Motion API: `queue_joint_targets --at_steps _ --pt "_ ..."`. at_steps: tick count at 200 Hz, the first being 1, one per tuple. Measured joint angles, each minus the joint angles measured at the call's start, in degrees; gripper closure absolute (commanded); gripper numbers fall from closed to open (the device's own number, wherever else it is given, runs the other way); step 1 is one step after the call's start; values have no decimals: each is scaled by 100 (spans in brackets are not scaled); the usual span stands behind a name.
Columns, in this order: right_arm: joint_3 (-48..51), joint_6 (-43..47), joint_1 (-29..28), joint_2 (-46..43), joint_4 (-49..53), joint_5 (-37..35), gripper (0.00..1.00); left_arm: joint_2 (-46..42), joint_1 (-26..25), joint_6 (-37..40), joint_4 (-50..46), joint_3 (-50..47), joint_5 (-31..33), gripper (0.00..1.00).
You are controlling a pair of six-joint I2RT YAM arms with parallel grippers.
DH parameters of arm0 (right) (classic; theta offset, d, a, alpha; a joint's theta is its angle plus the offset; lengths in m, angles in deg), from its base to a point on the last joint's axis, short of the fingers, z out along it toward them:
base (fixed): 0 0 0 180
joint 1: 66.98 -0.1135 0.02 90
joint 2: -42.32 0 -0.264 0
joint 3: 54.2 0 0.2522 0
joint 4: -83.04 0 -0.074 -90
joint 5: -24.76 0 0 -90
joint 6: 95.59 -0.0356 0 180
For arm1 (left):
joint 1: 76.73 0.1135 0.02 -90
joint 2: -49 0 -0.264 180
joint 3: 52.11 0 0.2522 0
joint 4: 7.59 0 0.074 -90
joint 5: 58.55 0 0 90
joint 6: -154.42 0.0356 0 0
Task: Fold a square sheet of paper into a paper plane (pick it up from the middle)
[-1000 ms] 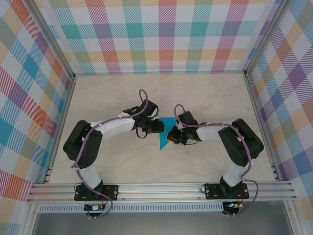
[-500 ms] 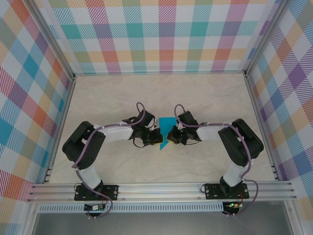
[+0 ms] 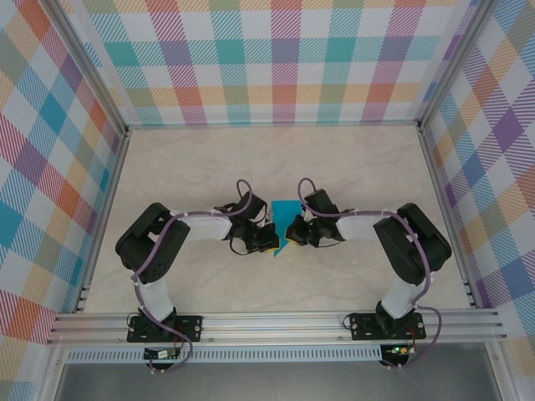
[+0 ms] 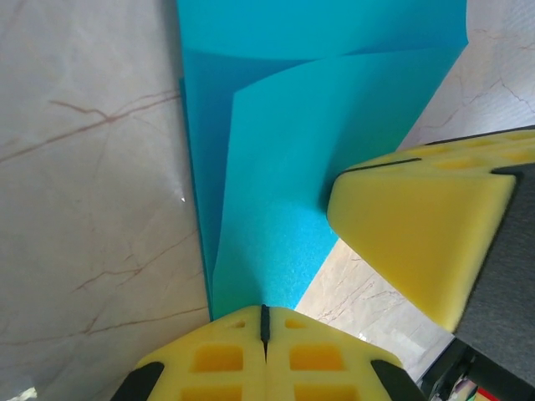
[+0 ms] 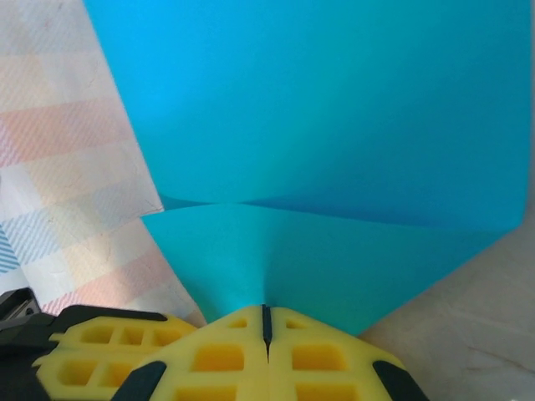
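The left claw (image 3: 267, 237) has come in toward the right claw (image 3: 292, 231) and pinched shut. A second ago it stood further off, jaws partly apart. Its pads now meet on the near edge of the paper (image 3: 284, 209), which runs ahead of them in two overlapping layers. The right claw is likewise clamped on an edge, the sheet fanning out in front of it with a crease across. The paper sits between the two claws, above the desk (image 3: 192, 167). The long tip that pointed down earlier still shows. With both edges gripped, the next fold can probably be pulled and creased.
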Motion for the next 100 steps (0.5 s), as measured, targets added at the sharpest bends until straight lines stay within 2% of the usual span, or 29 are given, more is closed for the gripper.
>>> queue_joint_targets --at_steps 37,100 --pt "83 249 -186 -407 -52 -46 100 0 -2 105 -114 31 46 100" --pt "72 282 -260 -44 118 -149 100 4 -11 166 -186 59 74 100"
